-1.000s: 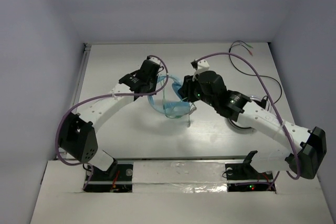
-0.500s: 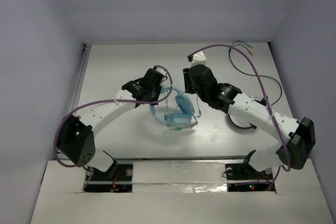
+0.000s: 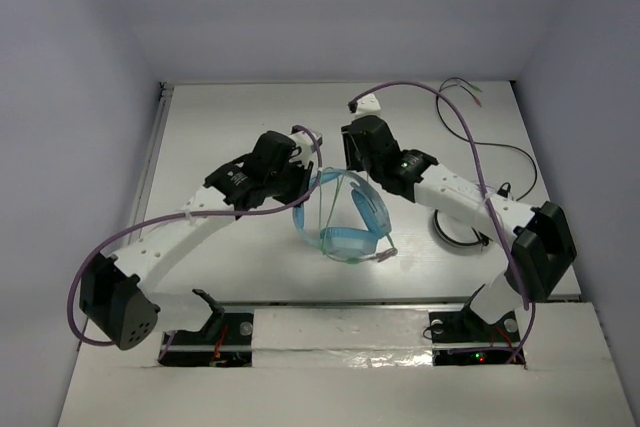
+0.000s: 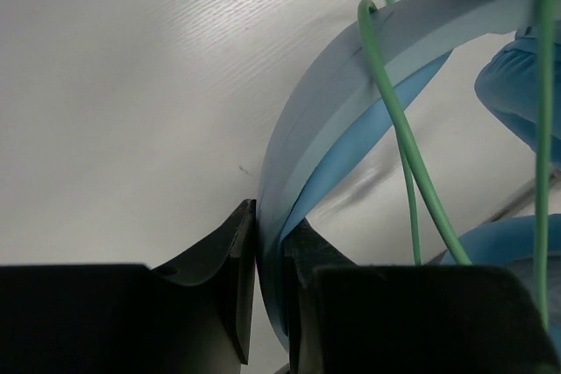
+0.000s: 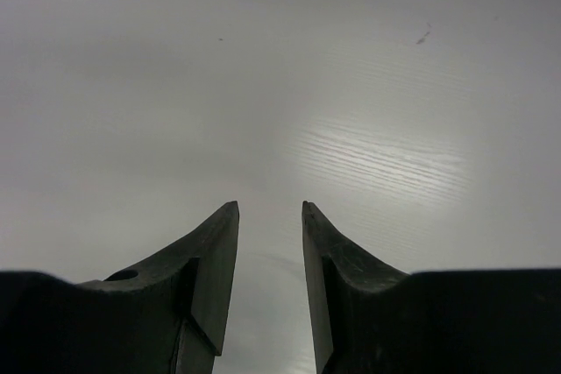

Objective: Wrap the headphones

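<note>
The light blue headphones [image 3: 345, 219] hang above the middle of the table, headband arched toward the back, ear cups at the front. My left gripper [image 3: 300, 187] is shut on the headband [image 4: 302, 129] at its left side. The thin pale green cable [image 4: 399, 120] loops over the headband and runs down past an ear cup [image 4: 517, 85]. My right gripper [image 3: 352, 147] is just behind the headband, open a little and empty, with only bare table between its fingers [image 5: 215, 260].
A thin black cable with coloured tips [image 3: 490, 147] lies at the back right. A round black-and-white coil [image 3: 455, 232] sits under the right arm. The white table [image 3: 230, 117] has walls on three sides.
My left gripper has swung right and forward with the headband, turning the headphones. My right gripper has pulled back toward the rear, away from the ear cups, and is now empty.
</note>
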